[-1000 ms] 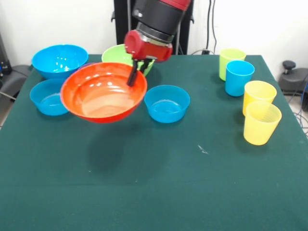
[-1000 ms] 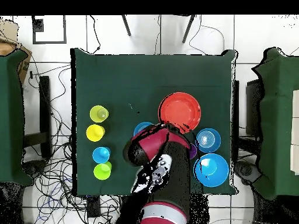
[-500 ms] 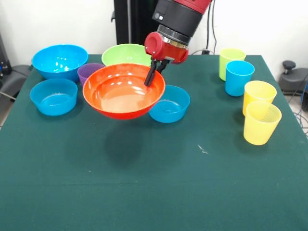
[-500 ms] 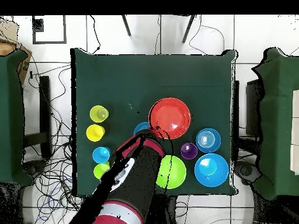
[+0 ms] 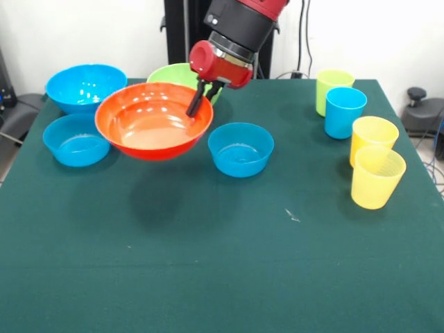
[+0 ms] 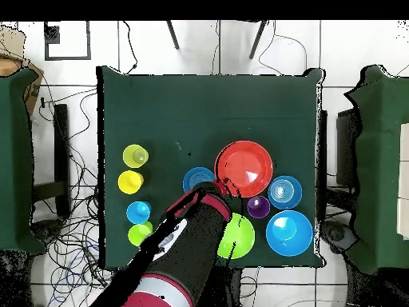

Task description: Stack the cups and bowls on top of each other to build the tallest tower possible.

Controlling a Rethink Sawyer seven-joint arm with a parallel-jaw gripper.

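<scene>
The wide orange bowl hangs in the air above the table, tilted a little, its shadow on the cloth below. My gripper is shut on its right rim; from overhead the gripper sits at the orange bowl's lower left edge. Around it stand the lime green bowl, the large blue bowl and two small blue bowls. The purple cup shows only from overhead. At the right stand the green cup, blue cup and two yellow cups.
The table wears a dark green cloth. Grey chair parts stand off the table at the left and right edges. Cables lie on the floor round the table.
The orange bowl, held in my gripper, swung right in the front view and has now come back left and slightly up, hiding the purple cup there.
</scene>
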